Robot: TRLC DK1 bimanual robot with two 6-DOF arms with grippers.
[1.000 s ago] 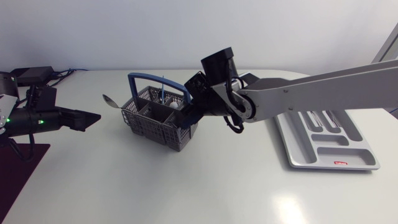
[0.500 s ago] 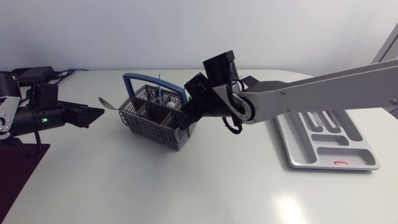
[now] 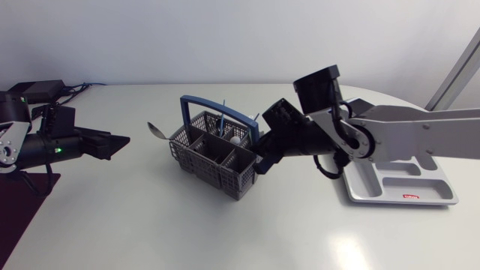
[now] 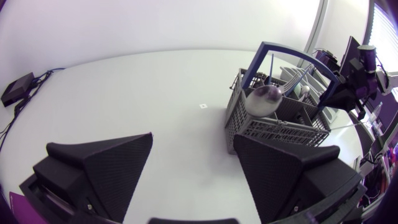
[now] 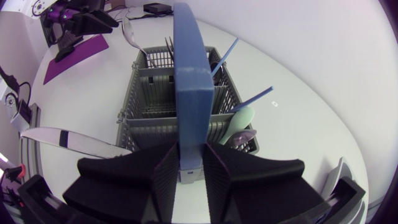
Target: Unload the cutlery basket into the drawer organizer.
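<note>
Currently right fingers (image 5: 148,182) clench basket handle (image 5: 189,81); left fingers (image 4: 106,167) spread, empty, facing jutting spoon (image 4: 266,101); knife (image 5: 68,140), seemingly, beside right fingers.

— What rests on the flat white tabletop (image 3: 150,225)?
— A small black rectangular box (image 3: 39,88) sits at the far left corner. Thin dark cables (image 3: 75,88) trail from it along the back edge.
— Anything nearer the front?
— A flat dark purple mat (image 3: 22,206) lies at the near left edge, apart from the box.
— And toward the middle?
— A tiny white square mark (image 4: 203,106) shows on the bare white surface. What it is cannot be told.
</note>
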